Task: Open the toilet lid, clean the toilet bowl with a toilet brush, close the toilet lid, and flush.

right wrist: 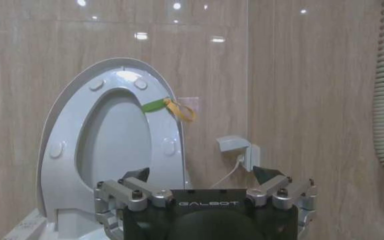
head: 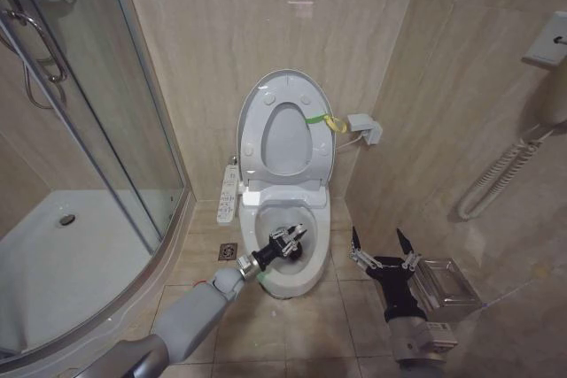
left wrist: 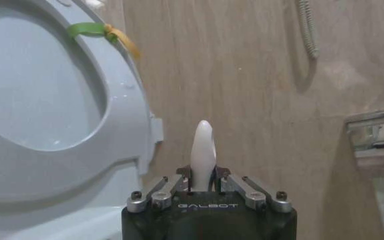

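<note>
The toilet lid (head: 283, 141) stands raised against the wall, with the white seat ring (head: 252, 121) up in front of it and a yellow-green band (head: 321, 119) tied at its edge. Below it the toilet bowl (head: 306, 282) is uncovered. My left gripper (head: 288, 241) hangs over the bowl, shut on the pale handle of the toilet brush (left wrist: 203, 147). The handle tip sticks up between the fingers, and the dark brush head shows in the bowl. To the right of the bowl, above the floor, my right gripper (head: 378, 238) stands open and holds nothing. The right wrist view shows it (right wrist: 202, 175) facing the raised lid (right wrist: 112, 135).
A long white button panel (head: 228, 194) runs along the bowl's left side, with a floor drain (head: 228, 251) in front of it. A glass shower enclosure (head: 89, 130) fills the left. On the right wall are a metal holder (head: 443, 285), a coiled hose (head: 496, 179) and a socket (head: 365, 127).
</note>
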Robot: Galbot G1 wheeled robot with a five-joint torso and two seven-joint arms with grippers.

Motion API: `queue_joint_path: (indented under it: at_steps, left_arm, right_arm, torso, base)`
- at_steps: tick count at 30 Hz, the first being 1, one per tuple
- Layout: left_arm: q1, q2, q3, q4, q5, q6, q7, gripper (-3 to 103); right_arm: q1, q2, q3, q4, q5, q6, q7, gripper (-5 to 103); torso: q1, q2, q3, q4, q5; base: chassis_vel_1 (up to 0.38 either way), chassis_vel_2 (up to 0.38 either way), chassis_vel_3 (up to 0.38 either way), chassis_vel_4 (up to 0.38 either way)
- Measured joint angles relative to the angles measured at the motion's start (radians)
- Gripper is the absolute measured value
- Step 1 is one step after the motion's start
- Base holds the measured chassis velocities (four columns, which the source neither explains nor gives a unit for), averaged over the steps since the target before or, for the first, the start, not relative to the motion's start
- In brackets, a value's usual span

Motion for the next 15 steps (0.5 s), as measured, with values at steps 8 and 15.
queue_joint_path:
  at_steps: [8, 15]
  left_arm:
    - [0.007, 0.027, -0.005, -0.134, -0.005, 0.018, -0.022, 22]
    - [0.034, 0.031, 0.02, -0.239, -0.016, 0.043, -0.051, 22]
  right_arm:
    - [0.0, 0.0, 0.0, 0.0, 0.0, 0.0, 0.0, 100]
    - [0.0, 0.0, 0.0, 0.0, 0.0, 0.0, 0.0, 100]
  torso:
    - [0.0, 0.0, 0.0, 0.0001, 0.0001]
    - [0.0, 0.0, 0.0, 0.0001, 0.0002]
  base:
    - [0.0, 0.0, 0.0, 0.0]
    - [0.0, 0.0, 0.0, 0.0]
